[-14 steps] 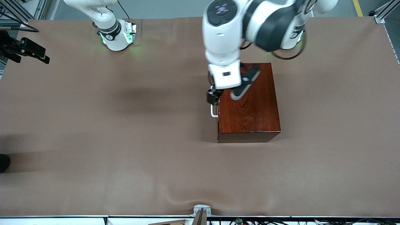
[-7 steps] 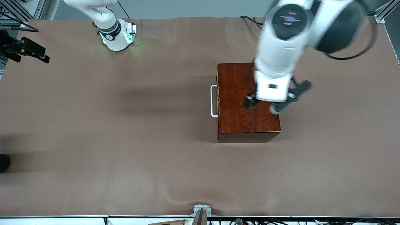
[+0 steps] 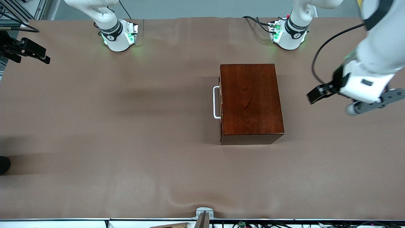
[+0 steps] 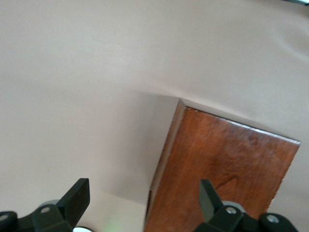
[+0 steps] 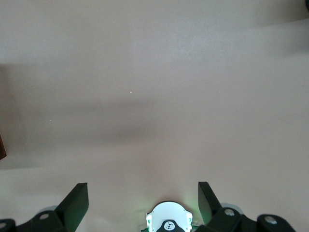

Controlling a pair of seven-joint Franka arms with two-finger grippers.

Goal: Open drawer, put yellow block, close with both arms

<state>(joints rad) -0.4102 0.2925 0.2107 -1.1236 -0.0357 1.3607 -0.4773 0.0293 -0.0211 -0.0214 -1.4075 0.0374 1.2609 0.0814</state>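
Observation:
The dark reddish-brown box (image 3: 250, 98) stands mid-table with its drawer shut, the white handle (image 3: 216, 102) against its face toward the right arm's end. The yellow block is out of view. My left gripper (image 3: 317, 94) hangs open and empty over bare table beside the box, toward the left arm's end. In the left wrist view it (image 4: 143, 186) looks down on a corner of the box (image 4: 222, 164). My right gripper (image 5: 142, 191) is open and empty, high over its own base (image 5: 169, 220). It shows in the front view.
The arm bases (image 3: 118, 36) (image 3: 288, 33) stand along the edge farthest from the front camera, with a cable (image 3: 256, 20) by the left one. My black right gripper juts in at the right arm's end. A metal clamp (image 3: 204, 213) sits at the nearest edge.
My left gripper has swung from the drawer handle, across the box top, out over the table toward the left arm's end. The box and drawer have not moved.

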